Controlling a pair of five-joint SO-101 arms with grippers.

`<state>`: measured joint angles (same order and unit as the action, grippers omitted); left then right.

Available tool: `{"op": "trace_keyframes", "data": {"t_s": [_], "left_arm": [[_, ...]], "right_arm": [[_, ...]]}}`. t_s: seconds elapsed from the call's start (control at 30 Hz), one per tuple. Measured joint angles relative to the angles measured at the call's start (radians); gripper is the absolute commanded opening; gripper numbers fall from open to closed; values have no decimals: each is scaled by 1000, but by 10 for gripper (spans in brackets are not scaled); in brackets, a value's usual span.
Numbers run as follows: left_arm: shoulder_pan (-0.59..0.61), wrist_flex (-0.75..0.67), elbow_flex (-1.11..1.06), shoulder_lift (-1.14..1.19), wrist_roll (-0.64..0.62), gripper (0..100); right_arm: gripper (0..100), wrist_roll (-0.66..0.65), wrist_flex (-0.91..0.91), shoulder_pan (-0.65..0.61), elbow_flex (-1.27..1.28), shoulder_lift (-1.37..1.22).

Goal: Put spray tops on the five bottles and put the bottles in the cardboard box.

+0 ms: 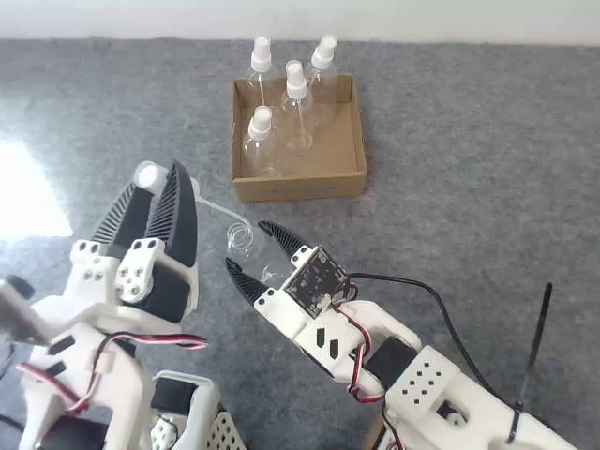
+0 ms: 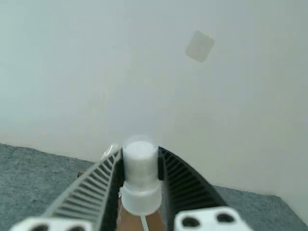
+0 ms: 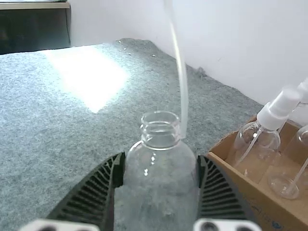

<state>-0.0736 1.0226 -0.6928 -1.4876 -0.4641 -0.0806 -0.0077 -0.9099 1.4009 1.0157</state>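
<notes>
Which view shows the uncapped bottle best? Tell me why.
The right wrist view: the uncapped bottle sits close between the right gripper's fingers, mouth open. The high view gives a faint glimpse past the fingertips; the left wrist view faces the held spray top.

From above, my right pincer [image 1: 246,246] covers most of the open bottle [image 1: 240,238]; I can make out just its neck and shoulder. The left pincer [image 1: 157,178] hides the spray top [image 1: 147,174] except its cap end and dip tube [image 1: 217,210]. On the right wrist camera, the open bottle's base, the tube's upper end and much of the cardboard box [image 3: 236,173] run off the edges. A pale wall patch [image 2: 199,45] is too blurred to identify.
</notes>
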Motion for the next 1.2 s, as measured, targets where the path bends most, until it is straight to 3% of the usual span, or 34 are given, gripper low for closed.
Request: {"op": "trace_keyframes", "data": {"t_s": [1.2], "left_arm": [[-3, 8, -14, -118, 51, 13]], "right_arm": [[94, 0, 0, 28, 0, 0]]}}
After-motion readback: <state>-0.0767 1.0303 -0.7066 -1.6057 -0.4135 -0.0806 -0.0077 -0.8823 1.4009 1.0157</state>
